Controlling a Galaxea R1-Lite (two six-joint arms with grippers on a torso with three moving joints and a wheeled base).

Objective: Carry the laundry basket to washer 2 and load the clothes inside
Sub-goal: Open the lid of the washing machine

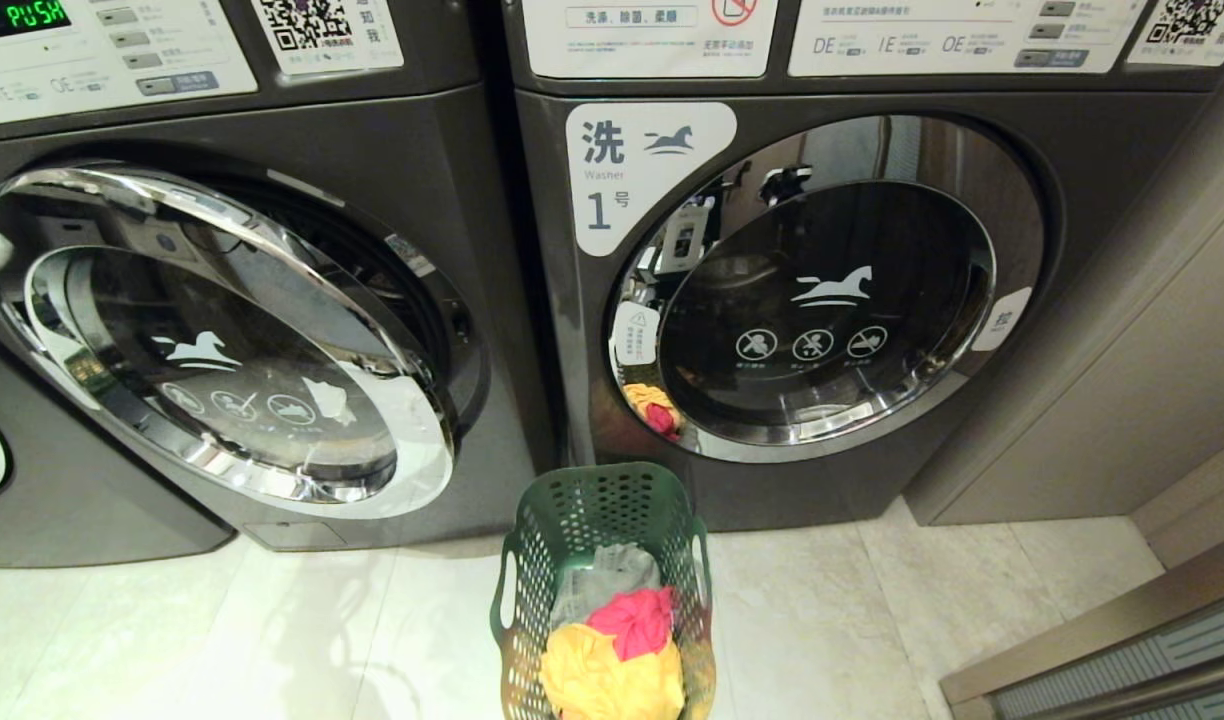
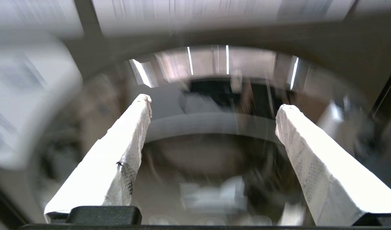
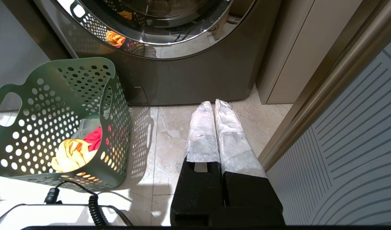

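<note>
Three clothes (image 1: 612,640) wait in laundry basket (image 1: 592,520) | my left gripper (image 2: 211,105) jaws wide, facing washer door (image 1: 222,340), likely to swing it clear | right gripper (image 3: 214,103) jaws closed, idle.

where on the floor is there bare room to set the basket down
Bare tile lies left of the laundry basket, below the washer's ajar door, and right of it, before washer 1, toward the beige panel. The right gripper hangs over that right patch.

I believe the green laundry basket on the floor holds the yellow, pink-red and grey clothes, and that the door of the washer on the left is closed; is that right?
Not quite: in the head view the left washer's door stands ajar. The laundry basket on the floor does hold the yellow, pink-red and grey clothes.
</note>
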